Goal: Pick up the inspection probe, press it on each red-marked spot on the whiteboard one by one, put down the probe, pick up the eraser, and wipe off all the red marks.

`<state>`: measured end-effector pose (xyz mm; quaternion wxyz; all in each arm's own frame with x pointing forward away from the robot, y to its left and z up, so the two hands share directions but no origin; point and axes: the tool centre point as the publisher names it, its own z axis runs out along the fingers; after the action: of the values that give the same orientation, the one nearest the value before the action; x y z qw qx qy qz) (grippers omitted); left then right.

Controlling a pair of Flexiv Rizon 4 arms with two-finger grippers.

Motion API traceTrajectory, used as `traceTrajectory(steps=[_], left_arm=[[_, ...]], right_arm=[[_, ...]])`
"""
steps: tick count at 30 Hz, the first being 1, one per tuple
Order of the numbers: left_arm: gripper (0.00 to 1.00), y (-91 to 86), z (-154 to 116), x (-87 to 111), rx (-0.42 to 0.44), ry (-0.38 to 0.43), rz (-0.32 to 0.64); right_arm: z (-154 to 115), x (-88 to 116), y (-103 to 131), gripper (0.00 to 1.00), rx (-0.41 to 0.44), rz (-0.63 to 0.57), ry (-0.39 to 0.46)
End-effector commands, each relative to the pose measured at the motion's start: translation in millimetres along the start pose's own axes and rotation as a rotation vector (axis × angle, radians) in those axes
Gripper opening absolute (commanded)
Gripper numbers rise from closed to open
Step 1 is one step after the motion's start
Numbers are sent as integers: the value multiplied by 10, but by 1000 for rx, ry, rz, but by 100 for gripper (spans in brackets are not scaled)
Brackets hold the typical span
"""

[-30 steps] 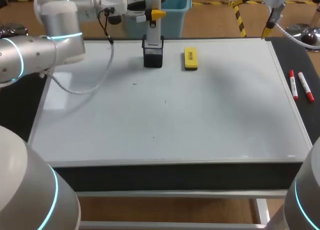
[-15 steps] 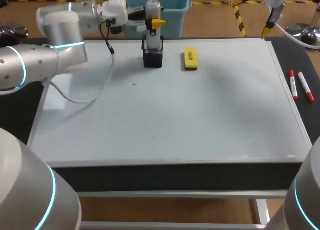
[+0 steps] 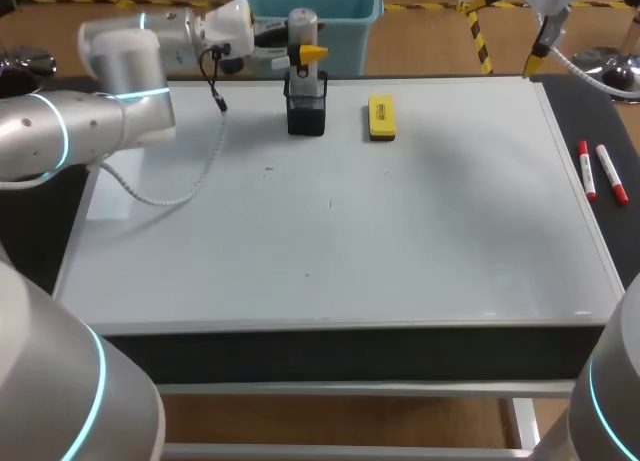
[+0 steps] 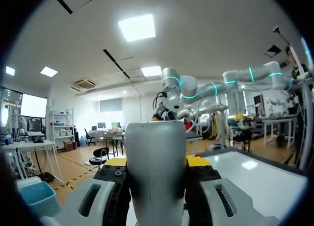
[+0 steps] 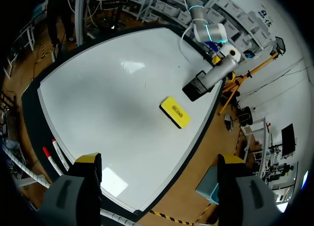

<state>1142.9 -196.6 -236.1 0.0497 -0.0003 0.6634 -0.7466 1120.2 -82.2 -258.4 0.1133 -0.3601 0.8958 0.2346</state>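
Since the left claw (image 3: 306,53) clamps the upright probe (image 3: 303,26) at the desk's (image 3: 450,231) twelve o'clock, lowering should probably go vertically.

Black table (image 3: 330,349), pale metal frame (image 3: 340,388) below its front edge

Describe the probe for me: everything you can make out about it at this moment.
The probe is a smooth, pale grey cylinder with a rounded-off top, plastic by the look. It stands upright with its lower end in a black holder near the far edge of the whiteboard. The left tool is shut on its upper part, one finger on either side; in the left wrist view the shaft fills the gap between them. Its tip is hidden inside the holder.
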Motion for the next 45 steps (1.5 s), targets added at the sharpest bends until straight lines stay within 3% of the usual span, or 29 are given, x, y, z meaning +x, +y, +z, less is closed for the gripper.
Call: traceTrajectory(steps=[1, 12, 35, 36, 37, 38, 40, 41, 42, 43, 45], left_arm=[[0, 110, 14, -120, 23, 59, -7], [0, 245, 38, -107, 17, 87, -32], [0, 317, 67, 39, -10, 84, -42], [8, 306, 63, 50, -11, 83, -41], [36, 292, 59, 61, -10, 83, -40], [46, 278, 59, 72, -10, 87, -35], [45, 261, 58, 82, -11, 85, -33], [50, 248, 57, 88, -11, 84, -32], [67, 235, 59, 96, -11, 84, -30], [100, 220, 58, 103, -9, 84, -29], [100, 189, 61, 123, -9, 83, -23]], right_arm=[[-9, -2, -4, 100, 2, -2, 5], [-9, -2, -4, 100, 2, -2, 5], [-9, -2, -4, 100, 2, -2, 5], [-9, -2, -4, 100, 2, -2, 5], [-9, -2, -4, 100, 2, -2, 5], [-9, -2, -4, 100, 2, -2, 5], [-9, -2, -4, 100, 2, -2, 5], [-9, -2, -4, 100, 2, -2, 5], [-9, -2, -4, 100, 2, -2, 5], [-9, -2, -4, 100, 2, -2, 5], [-9, -2, -4, 100, 2, -2, 5]])
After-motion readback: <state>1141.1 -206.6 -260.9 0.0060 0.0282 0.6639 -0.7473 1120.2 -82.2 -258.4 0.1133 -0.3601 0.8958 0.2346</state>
